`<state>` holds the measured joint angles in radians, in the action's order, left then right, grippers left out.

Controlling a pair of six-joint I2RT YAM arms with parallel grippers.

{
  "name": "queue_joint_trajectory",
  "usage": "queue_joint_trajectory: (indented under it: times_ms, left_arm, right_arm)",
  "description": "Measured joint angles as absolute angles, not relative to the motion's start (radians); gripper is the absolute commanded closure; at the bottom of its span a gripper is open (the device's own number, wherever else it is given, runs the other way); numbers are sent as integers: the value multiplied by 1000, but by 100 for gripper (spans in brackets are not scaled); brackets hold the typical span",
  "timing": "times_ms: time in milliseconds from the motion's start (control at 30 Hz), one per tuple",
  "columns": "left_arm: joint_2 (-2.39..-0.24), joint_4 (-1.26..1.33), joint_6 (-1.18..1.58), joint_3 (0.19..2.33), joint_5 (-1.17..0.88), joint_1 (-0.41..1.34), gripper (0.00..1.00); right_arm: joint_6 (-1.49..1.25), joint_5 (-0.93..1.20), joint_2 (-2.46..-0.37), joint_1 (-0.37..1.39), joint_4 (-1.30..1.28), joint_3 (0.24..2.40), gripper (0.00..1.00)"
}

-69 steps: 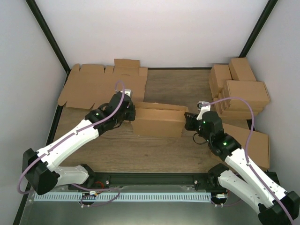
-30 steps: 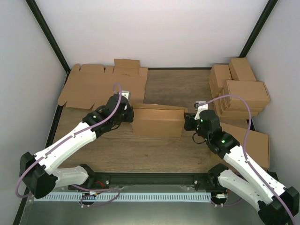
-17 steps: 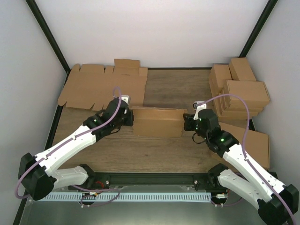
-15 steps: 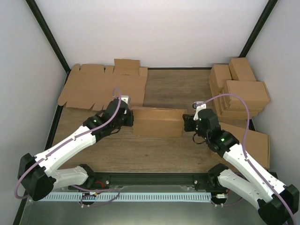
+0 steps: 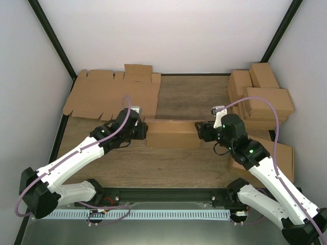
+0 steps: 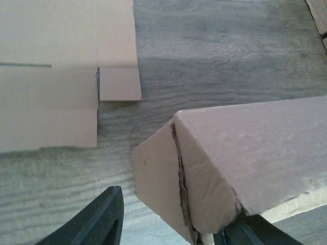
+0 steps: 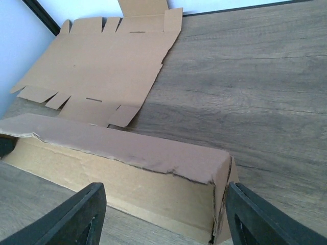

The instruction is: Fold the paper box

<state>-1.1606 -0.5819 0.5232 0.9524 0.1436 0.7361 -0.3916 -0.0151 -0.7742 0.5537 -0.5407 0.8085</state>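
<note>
Wood table point(image 5: 173, 163) w/ the paper box point(image 5: 172, 133) lying just right of & nearer than the flat cardboard sheets point(image 5: 110, 94). Left gripper point(image 5: 142, 130) & right gripper point(image 5: 199, 130) straddle its two ends, jaws spread, not pinching, prob. placed to keep end flaps tucked. Box: plain brown, long, shallow, lid not closed, edges slightly ragged

L gripper point(image 5: 142, 131) + R gripper point(image 5: 200, 130) both opened — at paper box point(image 5: 172, 134) ends.

A grey-brown wood-grain table point(image 5: 179, 97) is enclosed on three sides by plain white walls point(image 5: 168, 35). Slim black metal posts point(image 5: 51, 38) run up the two far corners. The light is even, and the shadows on the wood are soft.
</note>
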Motion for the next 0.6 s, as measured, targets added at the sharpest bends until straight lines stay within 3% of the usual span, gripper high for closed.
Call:
queue_joint_trajectory:
  times_ms: [133,200,333,400,467,600]
  left_arm:
    - [-1159,-647,542,985,128,737,32]
    - [-1155,-668,551,1007,115,736,29]
    - [-1145,-679,575,1065,44,712,27]
    - [-1145,-673,588,1093,1,683,20]
    - [-1144,-659,605,1106,-26,660,21]
    - [-1143,-608,676,1097,-80,621,38]
  right_arm:
    - [-395,-10,-783,554,-581,855,21]
    - [-409,-11,-789,554,-596,883,20]
    - [-437,-38,-825,554,-618,952,25]
    - [-455,-58,-853,554,-620,981,33]
    - [-480,-86,-881,554,-619,996,38]
    - [-532,-133,-934,554,-619,998,47]
